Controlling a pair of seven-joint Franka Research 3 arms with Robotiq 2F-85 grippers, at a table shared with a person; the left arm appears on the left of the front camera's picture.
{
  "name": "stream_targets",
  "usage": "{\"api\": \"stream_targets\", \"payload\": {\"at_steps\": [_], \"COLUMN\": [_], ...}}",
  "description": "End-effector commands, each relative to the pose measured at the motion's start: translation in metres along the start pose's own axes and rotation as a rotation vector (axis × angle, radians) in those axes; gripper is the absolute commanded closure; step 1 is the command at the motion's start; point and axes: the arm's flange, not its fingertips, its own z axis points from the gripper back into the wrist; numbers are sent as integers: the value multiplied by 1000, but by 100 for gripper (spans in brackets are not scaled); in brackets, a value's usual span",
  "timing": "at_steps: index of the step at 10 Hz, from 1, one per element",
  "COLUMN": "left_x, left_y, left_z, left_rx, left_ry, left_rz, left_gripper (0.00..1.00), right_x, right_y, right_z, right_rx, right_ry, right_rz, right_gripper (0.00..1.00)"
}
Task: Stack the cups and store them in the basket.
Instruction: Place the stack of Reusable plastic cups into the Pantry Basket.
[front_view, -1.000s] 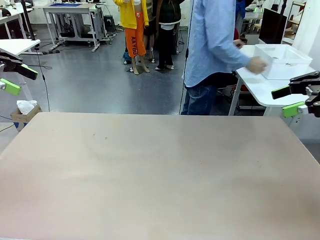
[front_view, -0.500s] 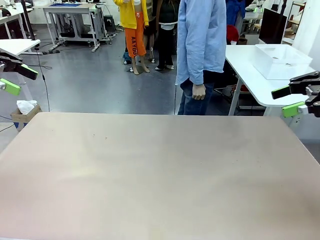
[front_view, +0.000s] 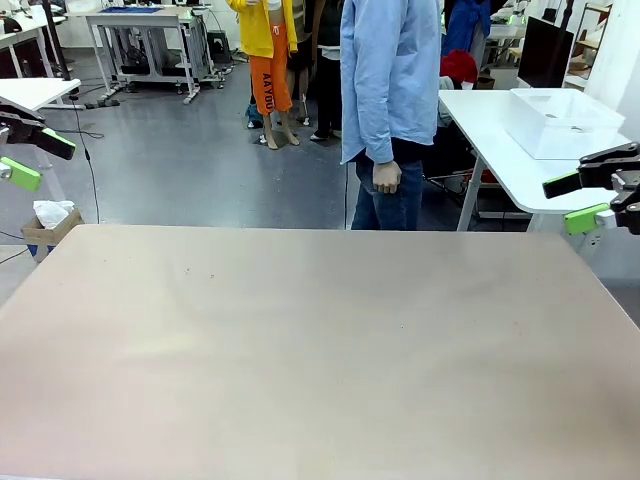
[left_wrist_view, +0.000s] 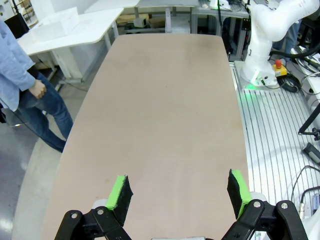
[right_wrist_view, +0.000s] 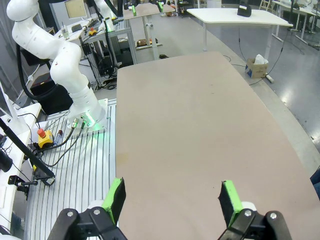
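The cups are out of view. The basket (front_view: 560, 122), a white bin, stands on a white side table beyond the far right corner of my tan table (front_view: 320, 340); it also shows as a pale box (left_wrist_view: 59, 21) at the top left of the left wrist view. My left gripper (front_view: 28, 158) hovers open off the table's far left corner, nothing between its green pads. My right gripper (front_view: 575, 202) hovers open off the far right corner. Each wrist view looks down the bare tabletop past open fingers: left gripper (left_wrist_view: 179, 190), right gripper (right_wrist_view: 173, 200).
A person in a light blue shirt (front_view: 390, 90) stands at the far edge, one hand (front_view: 385, 177) hanging down. The white side table (front_view: 495, 150) is at the right. A cardboard tissue box (front_view: 48, 225) sits on the floor at the left.
The person took a hand off the basket, turned away from the side table and stepped left along the far edge. Neither arm has moved.
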Motion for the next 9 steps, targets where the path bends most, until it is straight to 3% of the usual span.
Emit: {"api": "stream_targets", "payload": {"at_steps": [1, 9], "left_x": [1, 1], "left_y": [0, 0], "left_z": [1, 1], "left_rx": [-6, -6], "left_ry": [-6, -6], "left_rz": [-5, -5], "left_gripper": [0, 0], "right_x": [4, 4], "right_y": [0, 0], "right_z": [0, 0], "right_rx": [3, 3], "right_ry": [-19, -19], "right_rz": [-11, -11], "right_gripper": [0, 0]}}
